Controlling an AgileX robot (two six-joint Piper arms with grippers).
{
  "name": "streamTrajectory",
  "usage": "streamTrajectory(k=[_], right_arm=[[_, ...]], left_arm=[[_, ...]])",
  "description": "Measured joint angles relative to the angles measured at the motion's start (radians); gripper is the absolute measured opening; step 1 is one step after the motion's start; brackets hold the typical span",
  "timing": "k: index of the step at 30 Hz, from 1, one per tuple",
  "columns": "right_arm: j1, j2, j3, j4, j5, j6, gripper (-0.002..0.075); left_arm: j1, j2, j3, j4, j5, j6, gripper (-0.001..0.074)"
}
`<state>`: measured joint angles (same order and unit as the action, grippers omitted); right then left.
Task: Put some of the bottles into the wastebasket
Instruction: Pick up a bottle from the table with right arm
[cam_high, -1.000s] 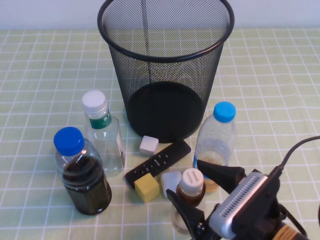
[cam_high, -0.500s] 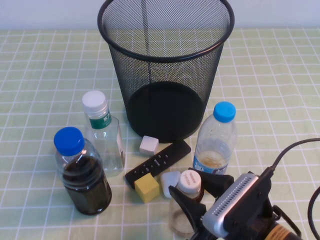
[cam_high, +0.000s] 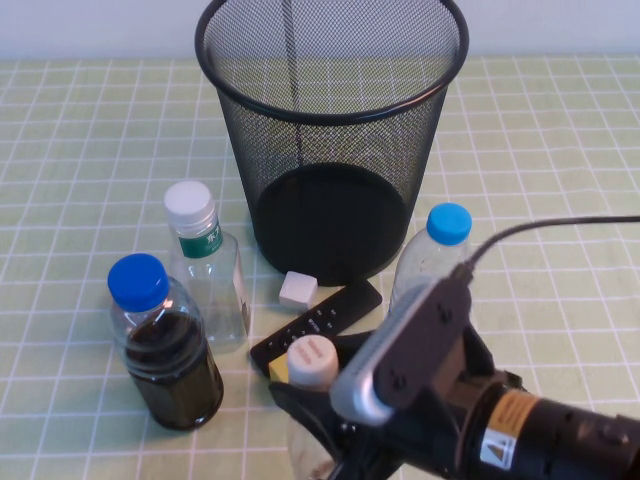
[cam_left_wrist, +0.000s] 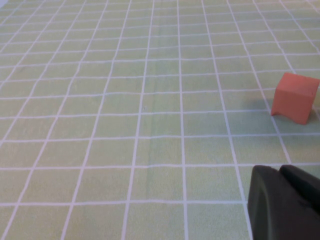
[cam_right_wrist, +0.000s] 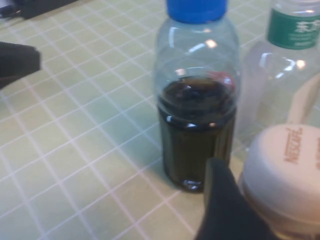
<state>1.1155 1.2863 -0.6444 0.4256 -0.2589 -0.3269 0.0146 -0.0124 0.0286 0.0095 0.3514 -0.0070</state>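
Note:
The wastebasket (cam_high: 330, 120), black wire mesh, stands at the back middle of the table. My right gripper (cam_high: 318, 420) is at the front edge, shut on the small white-capped bottle (cam_high: 311, 362), gripping it just under the cap. In the right wrist view one dark finger (cam_right_wrist: 225, 210) presses against that bottle's neck under its white cap (cam_right_wrist: 287, 172). The taller bottle (cam_high: 205, 265) with the green neck label stands left of the wastebasket's base. My left gripper (cam_left_wrist: 286, 205) is outside the high view, shut and empty over bare tablecloth.
A blue-capped bottle of dark liquid (cam_high: 165, 350) stands front left, close to the held bottle. A slim blue-capped bottle (cam_high: 438, 255) stands right of the wastebasket. A black remote (cam_high: 318, 322), a white cube (cam_high: 298, 289) and a yellow cube lie between them. An orange block (cam_left_wrist: 295, 97) lies near the left gripper.
My right gripper has closed on the small bottle and carried it left. The arm now covers the yellow cube and much of the slim bottle.

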Motion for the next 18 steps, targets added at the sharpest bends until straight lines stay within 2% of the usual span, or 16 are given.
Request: streamTrajectory(k=[10, 18], right_arm=[[-0.159, -0.013, -0.267, 0.023, 0.552, 0.032, -0.0006], [-0.238, -0.013, -0.532, -0.165, 0.878, 0.298, -0.0006]], left_arm=[[0.0, 0.0, 0.0, 0.0, 0.0, 0.0, -0.0006], [0.0, 0.0, 0.0, 0.0, 0.0, 0.0, -0.0006]])
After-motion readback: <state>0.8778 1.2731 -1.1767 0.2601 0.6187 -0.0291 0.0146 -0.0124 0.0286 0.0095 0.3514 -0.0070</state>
